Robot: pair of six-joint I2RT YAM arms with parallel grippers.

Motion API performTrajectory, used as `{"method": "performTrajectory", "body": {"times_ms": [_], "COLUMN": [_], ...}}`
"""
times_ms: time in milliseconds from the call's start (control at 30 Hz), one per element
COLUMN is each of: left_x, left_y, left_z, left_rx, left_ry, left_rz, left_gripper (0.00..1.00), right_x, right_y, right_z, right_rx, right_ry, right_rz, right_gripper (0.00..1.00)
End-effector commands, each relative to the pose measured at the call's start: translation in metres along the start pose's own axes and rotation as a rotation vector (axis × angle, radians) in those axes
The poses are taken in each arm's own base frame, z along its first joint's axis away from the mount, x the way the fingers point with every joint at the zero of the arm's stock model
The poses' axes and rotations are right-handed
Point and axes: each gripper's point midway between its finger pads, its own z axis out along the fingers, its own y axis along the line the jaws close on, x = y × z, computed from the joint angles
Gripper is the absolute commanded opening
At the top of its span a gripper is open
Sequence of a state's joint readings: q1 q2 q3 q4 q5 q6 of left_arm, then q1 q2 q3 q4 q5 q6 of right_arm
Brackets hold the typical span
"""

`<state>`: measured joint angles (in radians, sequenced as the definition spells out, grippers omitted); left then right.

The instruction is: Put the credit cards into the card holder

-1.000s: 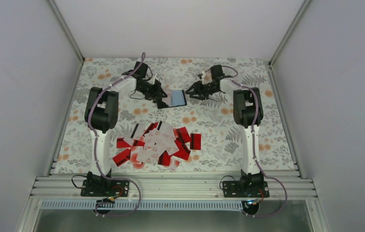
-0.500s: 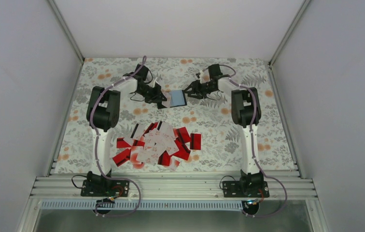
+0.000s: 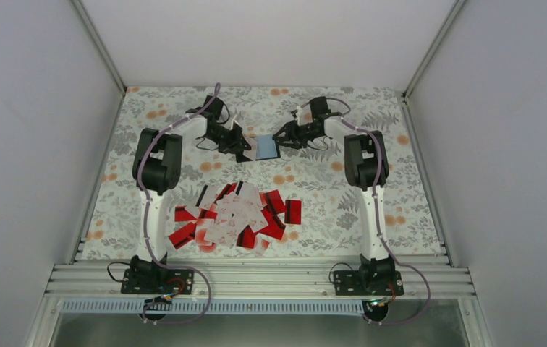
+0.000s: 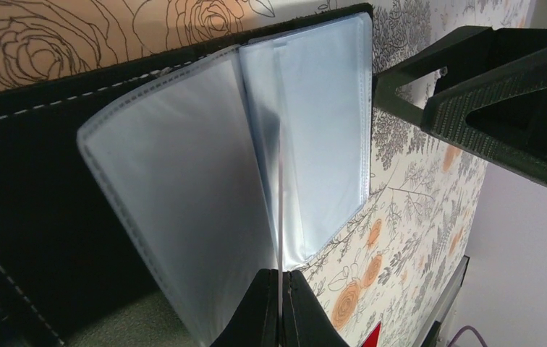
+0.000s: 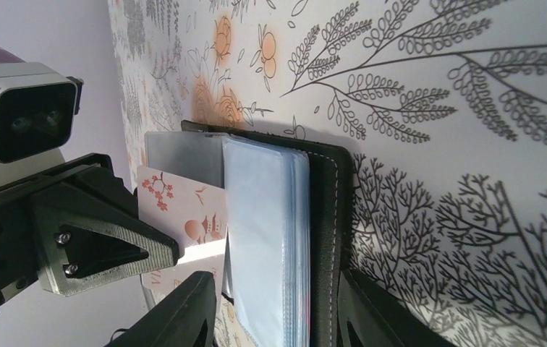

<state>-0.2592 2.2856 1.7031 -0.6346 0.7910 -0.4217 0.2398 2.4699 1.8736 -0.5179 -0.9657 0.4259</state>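
1. Two fingers of the left gripper (image 4: pixel 279 293) are pressed fully together at the bottom centre of its wrist view. They pinch one thin card, seen edge-on.
2. I judge that this card is held at the sleeves (image 4: pixel 176 195) to go into a pocket.
3. The right gripper (image 5: pixel 278 314) is about half open at the bottom of its own view. Its fingers stand on both sides of the black cover and the stack of sleeves, and they seem to clamp them. Probably it steadies the card holder (image 5: pixel 325 210) for the left arm.
4. The card holder lies open in the upper middle of the top view, between both grippers, on the flowered table (image 3: pixel 401 188).
5. The credit cards (image 3: pixel 234 217) make a red and white pile in the lower middle of the top view, well apart from the holder. Only the left gripper has one.
6. A pale card (image 5: pixel 184 210) with red marks shows left of the sleeves in the right wrist view. I cannot tell if it sits inside a pocket. The fingertips are cut off by the bottom edges, and it is not clear whether the holder rests on the table.
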Motion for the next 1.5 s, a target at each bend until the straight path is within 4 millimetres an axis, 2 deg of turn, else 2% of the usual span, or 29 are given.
{"method": "performTrajectory", "body": {"times_ms": [0,500,1133,1467], "left_x": [-0.003,-0.006,-0.028,-0.025], "left_y": [-0.001,0.004,0.004,0.006], "left_z": [0.004,0.011,0.014,0.019], "left_rx": [0.022,0.032,0.036,0.021], "left_ry": [0.013,0.014,-0.062,-0.072], "left_rz": [0.008,-0.004,0.021,0.008], "left_gripper": [0.02,0.02,0.02,0.02], "right_x": [0.004,0.01,0.021,0.029], "right_y": [-0.004,-0.009,-0.016,-0.023], "right_z": [0.013,0.02,0.025,0.029], "right_rx": [0.002,-0.004,-0.016,-0.014], "right_ry": [0.029,0.056,0.094,0.113], "right_rz": [0.015,0.02,0.034,0.05], "right_gripper": [0.44,0.42,0.41,0.4]}}
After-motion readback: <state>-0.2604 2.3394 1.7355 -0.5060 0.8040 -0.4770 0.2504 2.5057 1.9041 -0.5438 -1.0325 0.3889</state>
